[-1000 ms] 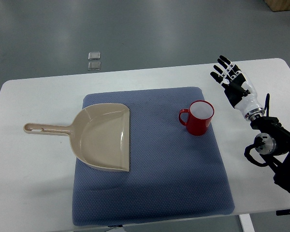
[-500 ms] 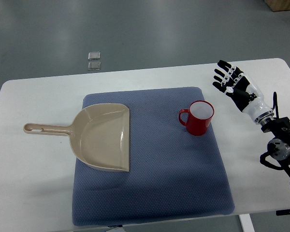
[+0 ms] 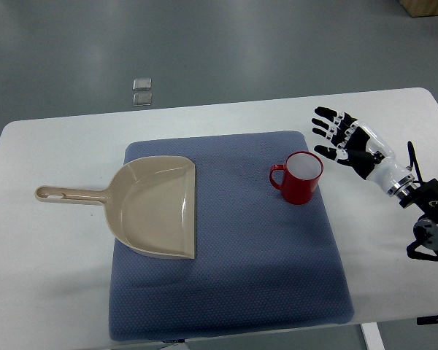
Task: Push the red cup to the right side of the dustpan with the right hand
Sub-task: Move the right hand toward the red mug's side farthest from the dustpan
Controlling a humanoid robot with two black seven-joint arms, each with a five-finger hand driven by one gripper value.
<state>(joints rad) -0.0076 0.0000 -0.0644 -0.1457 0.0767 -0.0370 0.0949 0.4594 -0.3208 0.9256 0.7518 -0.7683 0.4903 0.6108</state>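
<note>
A red cup (image 3: 299, 178) with a white inside stands upright on the blue mat (image 3: 233, 277), its handle pointing left. A beige dustpan (image 3: 155, 206) lies on the mat's left part, its handle reaching left over the white table. My right hand (image 3: 336, 136) hovers just right of the cup and slightly behind it, fingers spread and pointing left toward it, a small gap from the rim. It holds nothing. The left arm does not show.
The white table (image 3: 51, 277) extends around the mat on all sides but the near one. My right forearm and its joint (image 3: 431, 219) hang over the table's right edge. Two small clear squares (image 3: 141, 90) lie on the grey floor beyond the table.
My right hand has turned from fingers pointing away to pointing left, and has dropped closer to the cup's right side. The cup and dustpan have stayed put.
</note>
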